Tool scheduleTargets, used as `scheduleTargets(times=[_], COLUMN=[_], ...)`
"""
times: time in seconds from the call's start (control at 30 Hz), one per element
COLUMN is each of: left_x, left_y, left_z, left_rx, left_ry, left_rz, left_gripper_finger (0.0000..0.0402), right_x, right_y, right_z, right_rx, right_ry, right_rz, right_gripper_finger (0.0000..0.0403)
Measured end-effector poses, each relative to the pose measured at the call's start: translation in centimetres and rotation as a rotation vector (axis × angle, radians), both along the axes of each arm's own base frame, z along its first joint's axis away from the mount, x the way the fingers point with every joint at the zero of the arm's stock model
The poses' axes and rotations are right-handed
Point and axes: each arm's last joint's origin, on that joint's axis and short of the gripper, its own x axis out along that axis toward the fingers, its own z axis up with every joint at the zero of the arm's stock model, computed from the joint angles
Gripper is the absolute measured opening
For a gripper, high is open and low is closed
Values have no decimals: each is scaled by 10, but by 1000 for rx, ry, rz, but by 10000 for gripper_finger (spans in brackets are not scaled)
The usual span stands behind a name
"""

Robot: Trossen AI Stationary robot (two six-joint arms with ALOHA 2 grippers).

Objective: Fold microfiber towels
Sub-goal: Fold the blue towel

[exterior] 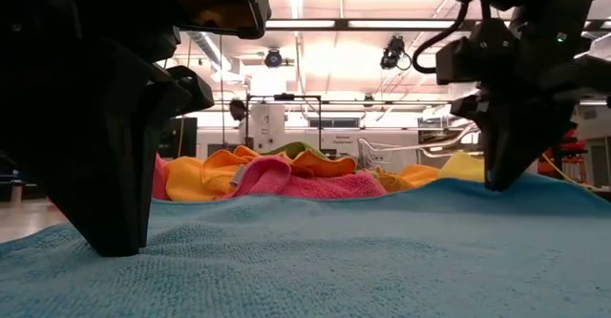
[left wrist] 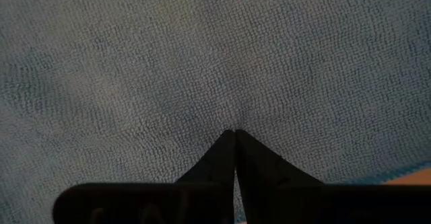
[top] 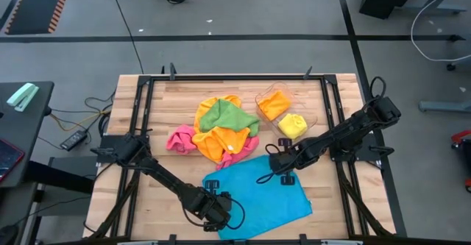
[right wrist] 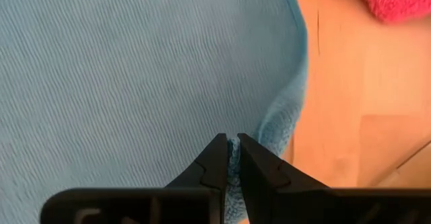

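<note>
High view: blue towel (top: 257,190) lies flat at the near edge. Left gripper (top: 211,207) and right gripper (top: 280,165) each pinch its fabric; raise both evenly when folding.

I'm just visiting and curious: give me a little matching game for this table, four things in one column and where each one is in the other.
Things:
1. flat blue microfiber towel
2. green microfiber towel
3. folded yellow microfiber towel
4. right gripper

Places:
A. on top of the heap of crumpled cloths
B. in the clear plastic tray
C. spread on the wooden table nearest the front edge
D. pinching the blue towel's far edge

Pairs: 1-C, 2-A, 3-B, 4-D
</note>
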Motion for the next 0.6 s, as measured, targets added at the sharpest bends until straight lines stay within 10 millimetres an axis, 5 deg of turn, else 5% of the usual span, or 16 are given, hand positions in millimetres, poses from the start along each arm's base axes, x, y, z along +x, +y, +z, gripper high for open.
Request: scheduleTargets(times=[0.3, 0.6], left_x=[0, 1], left_y=[0, 0], left_z=[0, 0], left_rx=[-4, -6], left_ry=[-5, -7], left_rz=[0, 0], left_gripper_finger=[26, 21], right_x=[-7, -13], right_y=[-2, -13], right_z=[-2, -2], right_rx=[-29, -62], right_ry=[93, 160], right_rz=[76, -24], right_gripper_finger=[106, 173])
